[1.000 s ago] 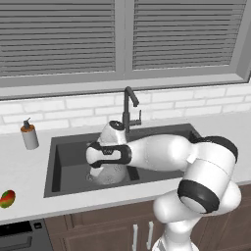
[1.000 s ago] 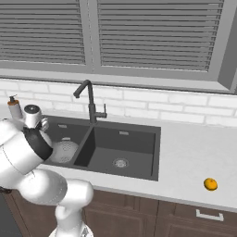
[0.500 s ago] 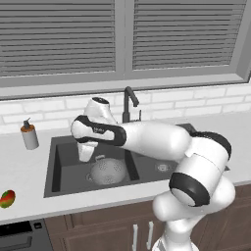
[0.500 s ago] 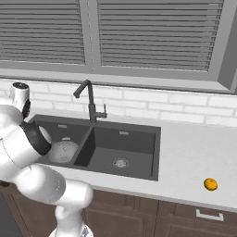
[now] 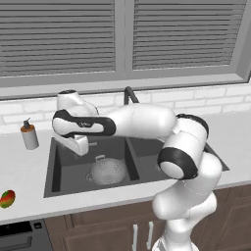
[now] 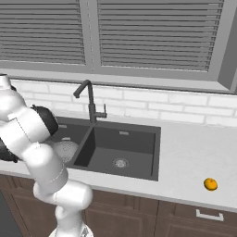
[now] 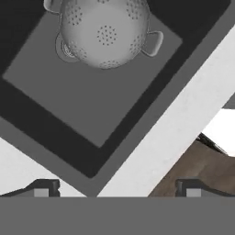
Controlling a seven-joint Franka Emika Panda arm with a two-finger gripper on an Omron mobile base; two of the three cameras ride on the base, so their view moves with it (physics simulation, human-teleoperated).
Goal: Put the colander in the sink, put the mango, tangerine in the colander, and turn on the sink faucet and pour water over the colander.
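The silvery perforated colander (image 5: 107, 170) rests in the left basin of the dark sink (image 5: 66, 169), over its drain. My gripper (image 5: 78, 147) hangs open and empty above the basin's left part, up and to the left of the colander. In the hand view the fingertips (image 7: 46, 187) stand wide apart over the basin floor (image 7: 69, 105) and the counter edge, with the colander (image 7: 106, 32) at the top. The mango (image 5: 7, 198) lies on the counter far left. The tangerine (image 6: 210, 184) lies on the counter at the right. The black faucet (image 6: 89, 99) stands behind the sink (image 6: 134, 148); no water runs.
A grey soap dispenser (image 5: 29, 136) stands on the counter left of the sink. A white brick wall and a shuttered window run behind. The counter's front edge (image 7: 183, 124) and the wooden cabinet fronts (image 7: 193, 170) lie below the hand.
The gripper has risen out of the basin and swung left, away from the colander, which stays in the left basin. The jaws stay open.
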